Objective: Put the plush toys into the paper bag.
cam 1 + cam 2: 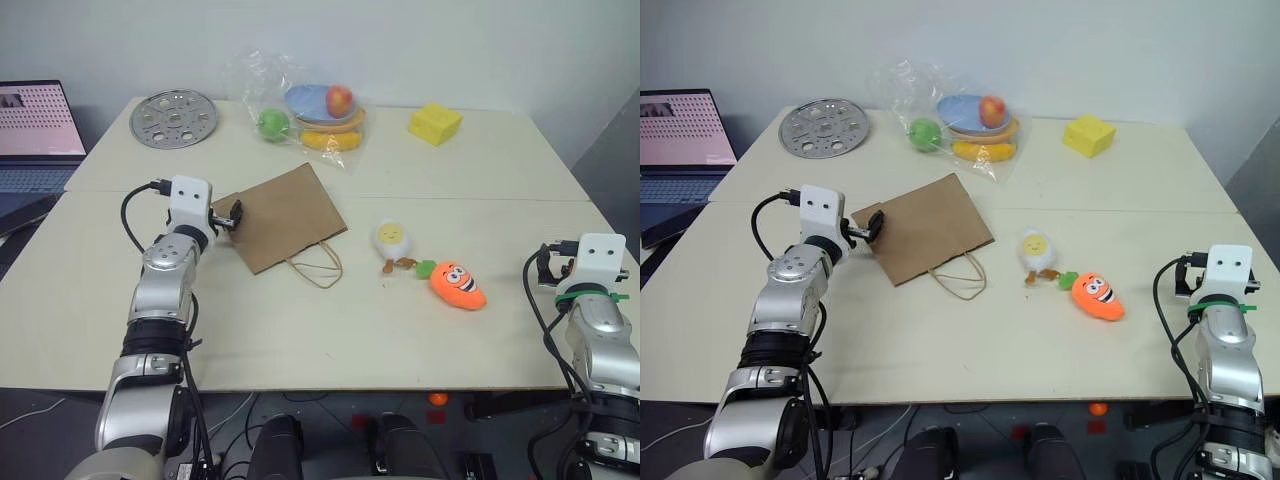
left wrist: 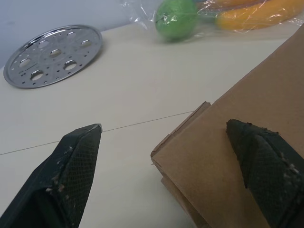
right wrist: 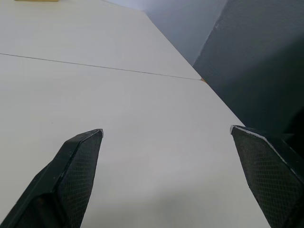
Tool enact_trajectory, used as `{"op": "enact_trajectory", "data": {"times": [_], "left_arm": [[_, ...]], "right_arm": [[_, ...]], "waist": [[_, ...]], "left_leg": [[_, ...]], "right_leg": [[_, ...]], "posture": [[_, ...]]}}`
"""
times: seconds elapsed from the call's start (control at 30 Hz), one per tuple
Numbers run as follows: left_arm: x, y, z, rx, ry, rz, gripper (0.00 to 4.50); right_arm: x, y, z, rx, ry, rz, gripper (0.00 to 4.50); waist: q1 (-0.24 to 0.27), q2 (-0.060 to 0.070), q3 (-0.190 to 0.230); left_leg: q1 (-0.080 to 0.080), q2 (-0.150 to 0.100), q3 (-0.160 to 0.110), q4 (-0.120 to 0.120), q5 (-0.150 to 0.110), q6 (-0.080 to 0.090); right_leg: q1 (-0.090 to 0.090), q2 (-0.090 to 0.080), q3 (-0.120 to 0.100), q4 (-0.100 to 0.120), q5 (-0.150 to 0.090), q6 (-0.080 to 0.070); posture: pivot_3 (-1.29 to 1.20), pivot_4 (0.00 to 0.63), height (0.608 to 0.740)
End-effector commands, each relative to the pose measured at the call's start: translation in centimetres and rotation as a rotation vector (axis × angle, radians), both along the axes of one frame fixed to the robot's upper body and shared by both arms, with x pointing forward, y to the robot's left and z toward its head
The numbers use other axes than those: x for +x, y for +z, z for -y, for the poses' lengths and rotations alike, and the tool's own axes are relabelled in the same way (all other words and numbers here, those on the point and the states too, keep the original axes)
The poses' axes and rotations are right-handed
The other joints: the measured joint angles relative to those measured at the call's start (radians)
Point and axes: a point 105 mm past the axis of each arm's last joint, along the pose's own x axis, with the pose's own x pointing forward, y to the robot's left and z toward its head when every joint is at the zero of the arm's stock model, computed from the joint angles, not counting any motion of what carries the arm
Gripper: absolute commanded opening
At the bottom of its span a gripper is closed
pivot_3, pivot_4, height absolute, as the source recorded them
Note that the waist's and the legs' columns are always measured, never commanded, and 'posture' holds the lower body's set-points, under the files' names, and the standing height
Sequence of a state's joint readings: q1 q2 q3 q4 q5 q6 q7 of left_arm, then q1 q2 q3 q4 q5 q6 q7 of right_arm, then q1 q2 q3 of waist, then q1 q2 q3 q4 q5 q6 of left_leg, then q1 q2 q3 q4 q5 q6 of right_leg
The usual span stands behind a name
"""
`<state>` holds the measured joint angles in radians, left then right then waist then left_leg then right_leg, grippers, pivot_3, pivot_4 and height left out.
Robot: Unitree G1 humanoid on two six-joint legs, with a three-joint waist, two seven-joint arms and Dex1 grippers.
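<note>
The brown paper bag (image 1: 285,215) lies flat on the table, its loop handles (image 1: 318,266) pointing toward the near edge. My left gripper (image 2: 164,126) is open at the bag's left corner (image 2: 190,142), which sits between its fingers; one finger (image 2: 259,161) hovers over the paper. To the right of the bag lie the plush toys: a white-yellow egg (image 1: 392,238) and an orange carrot (image 1: 457,284), side by side. My right gripper (image 3: 166,130) stands open over bare table near the right edge, to the right of the carrot, with nothing in it.
At the back of the table are a perforated metal disc (image 1: 174,119), a clear plastic bag of fruit (image 1: 310,110) and a yellow block (image 1: 434,124). A laptop (image 1: 35,135) sits off the left side. The table's right edge (image 3: 190,71) drops off close to my right gripper.
</note>
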<state>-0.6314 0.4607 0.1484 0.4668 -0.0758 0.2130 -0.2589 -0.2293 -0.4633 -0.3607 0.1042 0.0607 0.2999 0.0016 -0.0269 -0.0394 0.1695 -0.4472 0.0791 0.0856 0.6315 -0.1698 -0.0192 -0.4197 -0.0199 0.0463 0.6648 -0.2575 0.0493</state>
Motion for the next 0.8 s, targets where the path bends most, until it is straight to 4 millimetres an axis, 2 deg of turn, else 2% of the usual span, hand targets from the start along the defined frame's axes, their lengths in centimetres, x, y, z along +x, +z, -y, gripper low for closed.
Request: {"op": "enact_trajectory", "data": {"times": [0.03, 0.17, 0.3, 0.4, 0.5, 0.57, 0.63, 0.7, 0.8], "left_arm": [[-0.4, 2.8, -0.6, 0.013, -0.012, 0.08, 4.49], [-1.0, 3.9, -0.7, -0.022, -0.042, 0.112, 4.49], [-2.4, 5.1, 0.1, 0.01, -0.151, 0.145, 4.49], [-3.3, 6.2, -0.1, -0.002, -0.223, 0.149, 4.49], [-3.9, 6.4, 0.2, 0.004, -0.28, 0.131, 4.49], [-5.2, 6.1, 1.0, 0.02, -0.39, 0.097, 4.49], [-5.6, 6.0, 0.5, 0.038, -0.399, 0.072, 4.49], [-5.6, 6.3, 0.0, 0.044, -0.384, 0.068, 4.49], [-6.0, 6.3, 1.1, 0.081, -0.455, 0.052, 4.49]], "right_arm": [[0.4, 2.1, -0.3, -0.028, 0.011, 0.061, 4.5], [0.6, 2.1, -0.8, -0.021, 0.026, 0.068, 4.5], [1.0, 3.3, -0.9, -0.026, 0.064, 0.094, 4.5], [1.2, 4.4, -1.6, -0.038, 0.112, 0.106, 4.5], [1.2, 5.3, -2.3, -0.043, 0.168, 0.11, 4.5], [1.1, 6.1, -3.9, -0.04, 0.305, 0.09, 4.5], [0.5, 6.6, -4.9, -0.029, 0.394, 0.076, 4.5], [0.1, 6.9, -4.9, -0.045, 0.416, 0.065, 4.5], [0.0, 7.4, -5.6, -0.057, 0.472, 0.052, 4.5]], "waist": [[0.0, 0.0, 0.0], [-0.001, 0.0, 0.0], [-0.003, 0.0, 0.0], [-0.003, 0.0, 0.0], [-0.003, 0.0, 0.0], [-0.003, 0.001, 0.0], [-0.003, 0.001, 0.0], [-0.002, 0.001, 0.0], [0.001, 0.001, 0.0]], "left_leg": [[0.0, 0.0, 0.0, 0.0, 0.0, 0.0], [0.0, 0.0, 0.0, 0.0, 0.0, 0.0], [0.0, 0.0, 0.0, 0.0, 0.0, 0.0], [0.0, 0.0, 0.0, 0.0, 0.0, 0.0], [0.0, 0.0, 0.0, 0.0, 0.0, 0.0], [0.0, 0.0, 0.0, 0.0, 0.0, 0.0], [0.0, 0.0, 0.001, 0.0, 0.0, 0.0], [0.0, 0.001, 0.0, -0.001, 0.0, 0.0], [0.0, 0.001, 0.0, -0.001, 0.0, 0.0]], "right_leg": [[0.0, 0.0, 0.0, 0.0, 0.0, 0.0], [0.0, 0.0, 0.0, 0.0, 0.0, 0.0], [0.0, 0.0, 0.0, 0.0, 0.0, 0.0], [0.0, 0.0, 0.0, 0.0, 0.0, 0.0], [0.0, 0.0, 0.0, 0.0, 0.0, 0.0], [0.0, 0.0, 0.0, 0.0, 0.0, 0.0], [0.0, 0.0, 0.0, 0.0, 0.0, 0.0], [0.0, 0.0, -0.001, 0.0, 0.0, 0.0], [0.0, 0.0, -0.001, 0.0, -0.001, -0.001]], "posture": [[0.0, 0.15, 0.74], [0.0, 0.15, 0.74], [0.0, 0.15, 0.74], [0.0, 0.15, 0.74], [0.0, 0.15, 0.74], [0.0, 0.15, 0.74], [0.0, 0.15, 0.74], [0.0, 0.15, 0.74], [0.0, 0.15, 0.74]]}}
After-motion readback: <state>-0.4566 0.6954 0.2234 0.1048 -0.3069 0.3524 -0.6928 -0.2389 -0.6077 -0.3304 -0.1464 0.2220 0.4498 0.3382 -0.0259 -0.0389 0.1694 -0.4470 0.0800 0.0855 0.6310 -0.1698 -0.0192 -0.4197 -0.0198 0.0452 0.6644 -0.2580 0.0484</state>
